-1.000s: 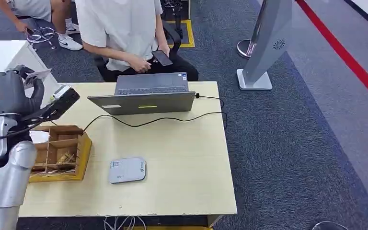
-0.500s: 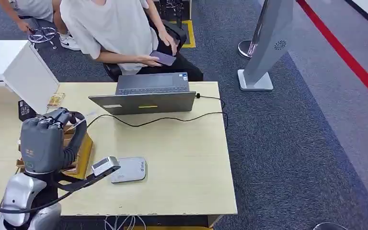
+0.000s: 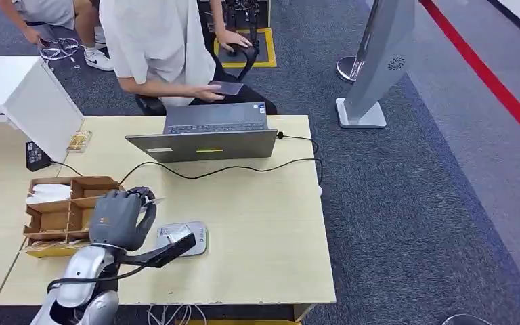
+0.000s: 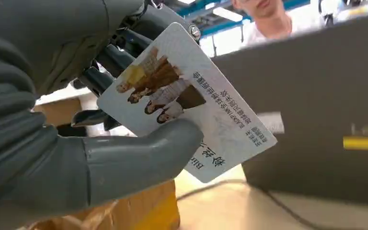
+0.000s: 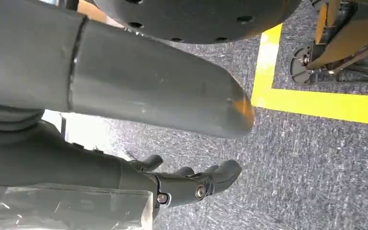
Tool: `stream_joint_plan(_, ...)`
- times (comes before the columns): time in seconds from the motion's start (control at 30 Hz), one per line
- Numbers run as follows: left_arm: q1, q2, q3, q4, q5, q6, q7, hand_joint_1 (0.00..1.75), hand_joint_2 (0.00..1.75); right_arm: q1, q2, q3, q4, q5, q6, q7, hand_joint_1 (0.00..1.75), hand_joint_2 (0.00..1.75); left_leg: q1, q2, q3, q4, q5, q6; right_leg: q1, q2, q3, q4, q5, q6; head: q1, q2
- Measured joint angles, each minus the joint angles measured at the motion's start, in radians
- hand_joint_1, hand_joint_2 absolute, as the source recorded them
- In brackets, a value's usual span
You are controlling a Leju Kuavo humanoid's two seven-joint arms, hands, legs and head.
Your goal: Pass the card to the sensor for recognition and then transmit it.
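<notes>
While the card [image 4: 184, 98] carries several lines of printed characters along its long edge and a picture of a small group of people, the print is turned and too small to read; a handwritten scrawl near the thumb is partly covered. On the grey laptop [image 3: 203, 135] lid, the left wrist view shows a yellow strip and the start of raised lettering, cut off at the picture's edge.

The left hand [image 3: 116, 218] grips the card, the thick thumb pressed on one face and the dark fingers [image 4: 100, 79] behind the other. Seen from the head view, that hand hangs over the wooden table [image 3: 257, 230], between the compartmented wooden box [image 3: 68, 213] and the flat grey sensor [image 3: 188, 237], just beside both; the card shows there as a thin pale edge past the fingers.

The right hand [image 5: 191, 184] hangs above grey carpet with a yellow line, its fingers loosely apart and holding nothing.

A person [image 3: 156, 40] sits behind the laptop holding a phone.
</notes>
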Motion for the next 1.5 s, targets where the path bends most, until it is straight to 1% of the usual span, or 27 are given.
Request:
stream_joint_plan(0.2, -0.001, -0.024, -0.01, 0.054, 0.011, -0.046, 0.005, 1.75, 1.75, 0.0, 0.0, 0.0, 0.0, 0.0, -0.001, 0.003, 0.0, 0.0, 0.0, 0.0, 0.0, 0.0, 0.0, 0.0, 0.0, 0.0, 0.0, 0.0, 0.0, 0.0, 0.0, 0.0)
stream_joint_plan(0.37, -0.001, -0.036, -0.021, 0.093, 0.032, -0.104, 0.004, 1.75, 1.75, 0.0, 0.0, 0.0, 0.0, 0.0, -0.001, 0.003, 0.0, 0.0, 0.0, 0.0, 0.0, 0.0, 0.0, 0.0, 0.0, 0.0, 0.0, 0.0, 0.0, 0.0, 0.0, 0.0)
stream_joint_plan(0.5, -0.001, -0.045, -0.032, 0.126, 0.036, -0.125, 0.006, 1.75, 1.75, 0.0, 0.0, 0.0, 0.0, 0.0, -0.001, 0.003, 0.0, 0.0, 0.0, 0.0, 0.0, 0.0, 0.0, 0.0, 0.0, 0.0, 0.0, 0.0, 0.0, 0.0, 0.0, 0.0)
stream_joint_plan(0.77, -0.001, -0.055, -0.048, 0.164, 0.035, -0.13, 0.014, 1.75, 1.75, 0.0, 0.0, 0.0, 0.0, 0.0, -0.001, 0.003, 0.0, 0.0, 0.0, 0.0, 0.0, 0.0, 0.0, 0.0, 0.0, 0.0, 0.0, 0.0, 0.0, 0.0, 0.0, 0.0)
stream_joint_plan(1.0, -0.004, -0.066, -0.05, 0.196, 0.034, -0.138, 0.038, 1.75, 1.75, 0.0, 0.001, 0.0, 0.0, 0.0, -0.002, 0.003, 0.0, 0.0, 0.0, 0.0, 0.0, 0.0, 0.0, 0.0, 0.0, 0.0, 0.0, 0.0, 0.0, 0.0, 0.0, 0.0)
stream_joint_plan(1.27, -0.004, -0.068, -0.05, 0.198, 0.034, -0.137, 0.038, 1.75, 1.75, 0.0, 0.001, 0.0, 0.0, 0.0, -0.002, 0.003, 0.0, 0.0, 0.0, 0.0, 0.0, 0.0, 0.0, 0.0, 0.0, 0.0, 0.0, 0.0, 0.0, 0.0, 0.0, 0.0)
stream_joint_plan(1.37, -0.008, -0.072, -0.05, 0.208, 0.042, -0.113, 0.037, 1.75, 1.75, 0.0, 0.003, 0.0, 0.0, 0.0, -0.002, 0.003, 0.0, 0.0, 0.0, 0.0, 0.0, 0.0, 0.0, 0.0, 0.0, 0.0, 0.0, 0.0, 0.0, 0.0, 0.0, 0.0)
stream_joint_plan(1.4, -0.023, -0.074, -0.05, 0.209, 0.046, -0.081, 0.033, 1.75, 1.75, 0.001, 0.004, 0.0, 0.0, -0.003, -0.007, 0.003, 0.0, 0.0, 0.0, 0.0, 0.0, 0.0, 0.0, 0.0, 0.0, 0.0, 0.0, 0.0, 0.0, 0.0, 0.0, 0.0)
stream_joint_plan(1.43, -0.024, -0.074, -0.048, 0.174, 0.04, -0.012, 0.021, 1.75, 1.75, 0.002, 0.006, -0.003, 0.0, -0.009, -0.015, 0.0, 0.0, 0.0, 0.0, -0.001, 0.0, 0.0, 0.0, 0.0, 0.0, -0.001, 0.0, 0.0, 0.0, 0.0, 0.0, 0.0)
stream_joint_plan(1.5, -0.027, -0.07, -0.038, 0.123, 0.025, 0.04, 0.013, 1.75, 1.75, 0.003, 0.006, -0.005, 0.001, -0.018, -0.019, -0.003, 0.0, 0.0, 0.0, -0.001, 0.0, 0.0, 0.0, 0.0, 0.0, -0.001, 0.0, 0.0, 0.0, 0.0, 0.0, 0.0)
